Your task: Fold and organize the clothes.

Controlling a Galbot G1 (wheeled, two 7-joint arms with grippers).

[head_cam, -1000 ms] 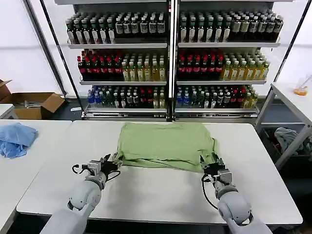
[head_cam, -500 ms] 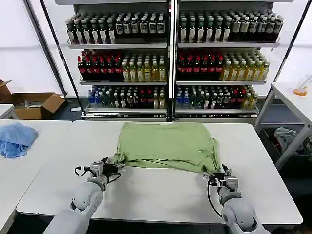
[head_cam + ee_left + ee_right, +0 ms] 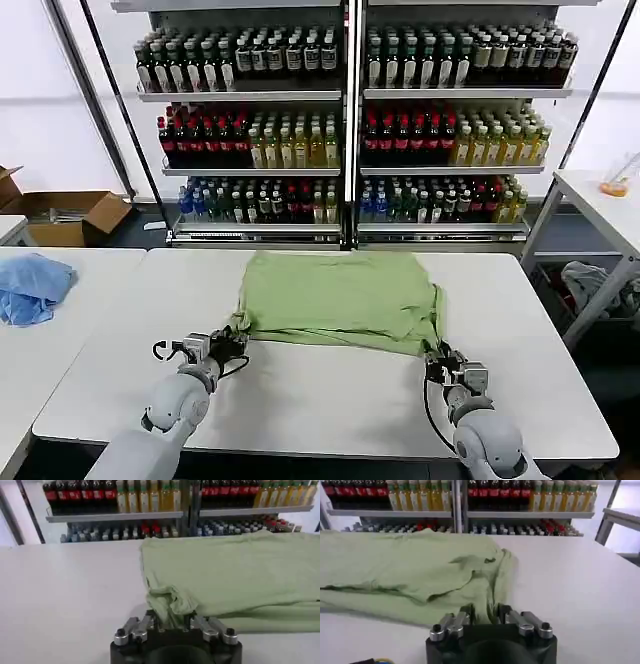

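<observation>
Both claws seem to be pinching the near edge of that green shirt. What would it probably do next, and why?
Probably drag that near hem back toward the robot. The left gripper and right gripper each pinch a near corner of the green T-shirt, which lies flat on the table.

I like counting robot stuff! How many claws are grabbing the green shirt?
2. The left claw pinches the green shirt at its near left corner; the right claw pinches its near right corner, both on the white table.
</observation>
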